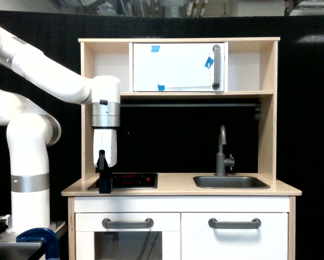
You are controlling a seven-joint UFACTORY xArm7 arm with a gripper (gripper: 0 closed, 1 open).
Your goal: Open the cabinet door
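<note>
Toy kitchen [178, 187] fills frame centre. Cabinet door [235, 235], plain white w/ horiz grey bar handle [234, 223] near its top edge, sits at approx 5 o'clock in frame, under the sink [231, 182]; it looks flush w/ the front, closed. Just at its 9 o'clock: windowed door [127, 236] w/ same type of bar handle, under the hob [127, 180]. Upper shelf at 12 o'clock: white door w/ vertical handle [216, 67] and blue tape bits [155, 49].

White arm [43, 73] comes in from 9–10 o'clock, wrist pointing straight down. Tool [104, 187] is black, hanging over the bench [175, 189] at the hob's 9 o'clock end, tip at or just above the surface; can't tell if touching. Seen edge-on, so finger gap not visible: can't tell if wide or narrow. Nothing visibly held.

Tool is well apart from cabinet door: door is at approx 4 o'clock from tool, below bench level. Tap [222, 154] stands upright behind sink. Arm base w/ blue clamp [40, 238] at 7 o'clock.
</note>
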